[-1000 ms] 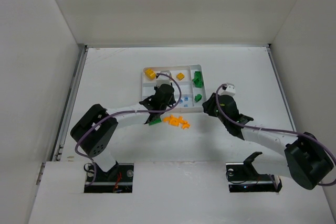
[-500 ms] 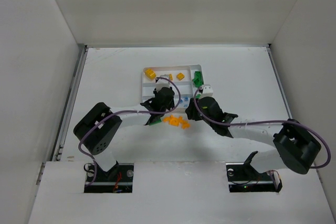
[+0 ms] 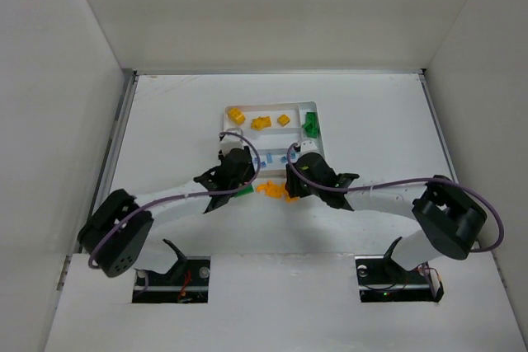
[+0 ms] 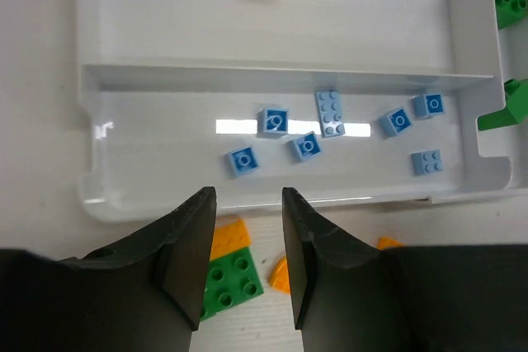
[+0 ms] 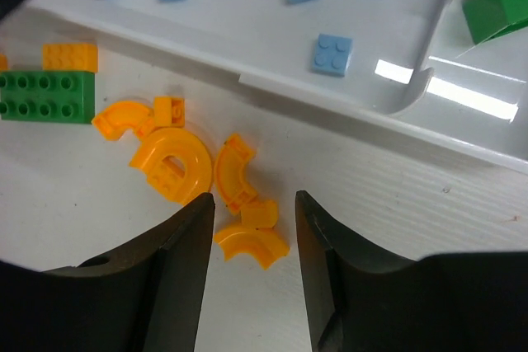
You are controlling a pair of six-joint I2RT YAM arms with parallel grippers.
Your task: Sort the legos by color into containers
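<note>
Left claw (image 3: 238, 175) and right claw (image 3: 292, 186), from above, sit at the near edge of the tray (image 3: 224, 125); left wrist view: narrowly parted, empty, over a green lego (image 4: 231, 282), pale blue legos (image 4: 272, 119) in the nearest compartment; right wrist view: parted wider, empty, over orange legos (image 5: 173, 162) on the table (image 5: 41, 162).

A white worktop (image 3: 181, 121) with faint wood grain is boxed in by plain white walls: a far wall (image 3: 280, 6) at 12 o'clock, a 9 o'clock wall (image 3: 49, 121) and a 3 o'clock wall (image 3: 487, 80). A metal rail (image 3: 115, 154) lines the 9 o'clock edge. The light is even and the shadows are soft.
</note>
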